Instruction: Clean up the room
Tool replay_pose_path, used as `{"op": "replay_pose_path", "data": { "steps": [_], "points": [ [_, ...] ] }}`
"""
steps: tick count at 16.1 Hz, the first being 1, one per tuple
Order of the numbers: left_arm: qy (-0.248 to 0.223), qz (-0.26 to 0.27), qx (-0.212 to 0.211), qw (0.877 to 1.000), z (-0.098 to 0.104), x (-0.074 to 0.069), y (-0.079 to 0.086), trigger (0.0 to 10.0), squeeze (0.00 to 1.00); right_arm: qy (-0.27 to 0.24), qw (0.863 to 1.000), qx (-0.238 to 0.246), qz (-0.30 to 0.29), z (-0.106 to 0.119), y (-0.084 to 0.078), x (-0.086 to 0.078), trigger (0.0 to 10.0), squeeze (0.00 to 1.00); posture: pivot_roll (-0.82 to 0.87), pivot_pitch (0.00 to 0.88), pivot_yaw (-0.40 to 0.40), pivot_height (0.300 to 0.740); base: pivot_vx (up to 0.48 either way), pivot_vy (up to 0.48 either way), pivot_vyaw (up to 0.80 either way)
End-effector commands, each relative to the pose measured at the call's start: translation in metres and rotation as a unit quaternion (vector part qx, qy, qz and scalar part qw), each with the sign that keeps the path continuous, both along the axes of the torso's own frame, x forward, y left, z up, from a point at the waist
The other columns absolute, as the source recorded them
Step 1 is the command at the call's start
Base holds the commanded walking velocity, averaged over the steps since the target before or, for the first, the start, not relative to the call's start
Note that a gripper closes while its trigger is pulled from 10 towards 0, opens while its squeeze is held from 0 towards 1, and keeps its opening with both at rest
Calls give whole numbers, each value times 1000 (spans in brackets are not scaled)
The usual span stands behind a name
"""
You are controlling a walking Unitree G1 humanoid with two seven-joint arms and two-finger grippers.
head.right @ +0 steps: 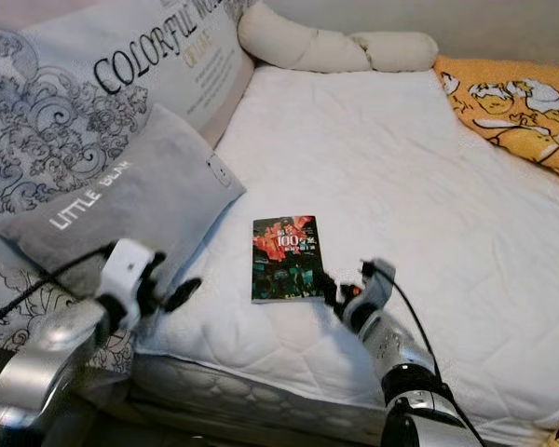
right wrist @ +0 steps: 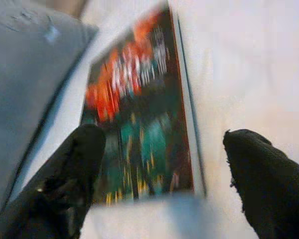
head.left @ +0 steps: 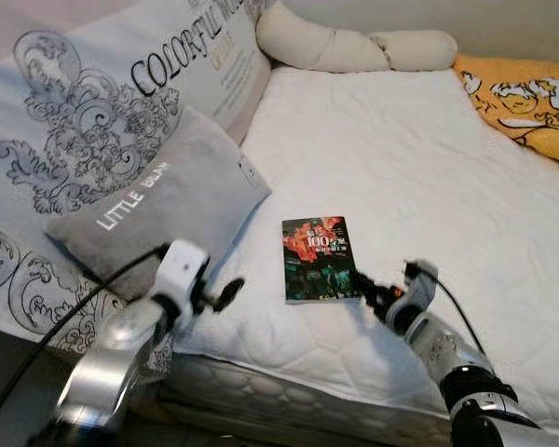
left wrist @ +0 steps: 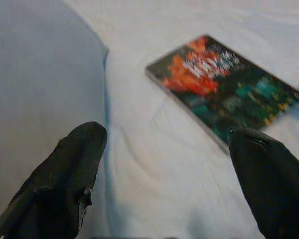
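right gripper (right wrist: 159, 174) spread at the book (head.left: 319, 258) corner.
risk i see: flat on soft mattress (head.left: 429, 168), it may slide ahead of my fingers.

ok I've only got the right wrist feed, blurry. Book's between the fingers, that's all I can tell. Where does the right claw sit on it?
Observer: The right claw is at the near right corner of the book, which lies flat on the white mattress. Fingers spread, not closed on it.
Operator: Where's the left one?
Observer: The left claw hangs open over the near mattress edge, left of the book, beside the grey cushion reading LITTLE.
Operator: Anything else on the bed?
Observer: A large printed pillow behind that cushion, a cream bolster at the far end, and an orange patterned blanket at the far right.
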State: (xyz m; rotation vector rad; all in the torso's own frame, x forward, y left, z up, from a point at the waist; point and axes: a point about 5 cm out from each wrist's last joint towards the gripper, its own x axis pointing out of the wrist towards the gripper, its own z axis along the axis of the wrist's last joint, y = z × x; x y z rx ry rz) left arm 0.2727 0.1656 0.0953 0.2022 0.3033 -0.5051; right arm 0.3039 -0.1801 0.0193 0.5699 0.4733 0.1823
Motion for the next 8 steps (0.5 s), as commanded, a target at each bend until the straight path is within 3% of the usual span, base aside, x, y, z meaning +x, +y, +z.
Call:
{"op": "replay_pose_path", "data": {
  "steps": [1, 3, 6, 8],
  "points": [
    [-14, 30, 1, 999, 0, 5, 3, 10000, 227, -45, 998, -37, -13, 15, -8, 7, 10000, 1000, -1, 0, 74, 740, 0, 0, 0],
    [-32, 88, -18, 995, 3, 10, 9, 10000, 235, -80, 995, -50, -40, 31, -13, 8, 10000, 1000, -12, 0, 65, 740, 0, 0, 0],
    [-46, 123, -25, 991, 5, 12, 14, 10000, 235, -113, 986, -83, -87, 43, -12, 2, 10000, 1000, -10, 0, 44, 740, 0, -319, 0],
    [-43, 142, -19, 989, -3, 3, 17, 10000, 231, -121, 979, -119, -109, 44, -9, -13, 10000, 1000, -3, 0, 33, 740, 0, -375, 0]
  ]
}}
